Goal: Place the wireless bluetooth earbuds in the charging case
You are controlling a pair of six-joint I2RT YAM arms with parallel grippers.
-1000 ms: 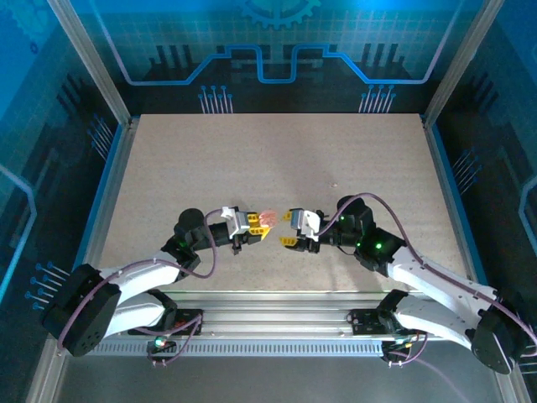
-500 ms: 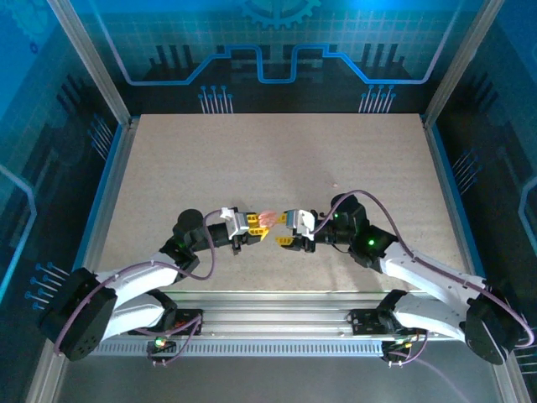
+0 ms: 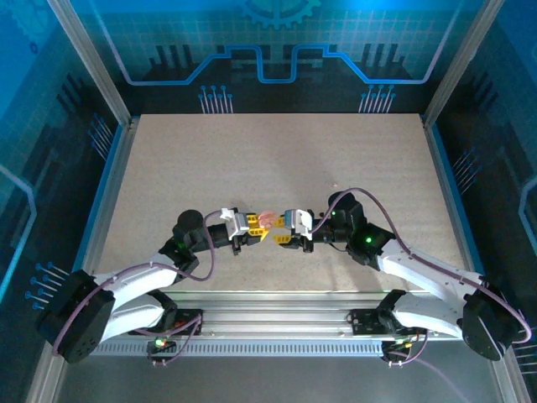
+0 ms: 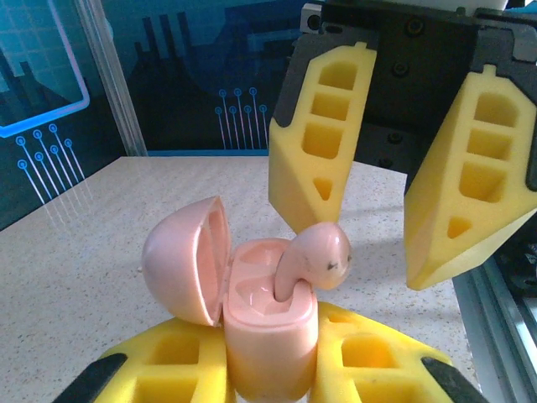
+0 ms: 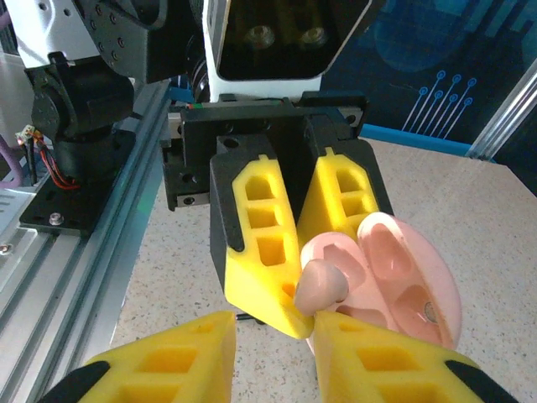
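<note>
The charging case (image 4: pixel 268 327) is pale pink, with its lid (image 4: pixel 186 260) swung open to the left. My left gripper (image 4: pixel 270 357) is shut on the case body and holds it upright above the table. A pink earbud (image 4: pixel 323 256) stands with its stem in the case's right slot and its bud sticking out. My right gripper (image 4: pixel 373 248) faces it from the other side, open, with one finger close behind the bud and the other apart. From the right wrist, the earbud (image 5: pixel 320 284) sits just above my right gripper (image 5: pixel 273 336). From above, the two grippers (image 3: pixel 258 231) (image 3: pixel 282 232) meet at the case (image 3: pixel 268 220).
The speckled tabletop (image 3: pixel 277 159) stretches wide behind the grippers. An aluminium rail (image 3: pixel 277 311) runs along the near edge under the arm bases. Frame posts and blue panels wall in the left, right and back sides.
My right gripper has moved left, up to the case held by the left gripper, and its jaws have narrowed. The left arm has stayed still.
</note>
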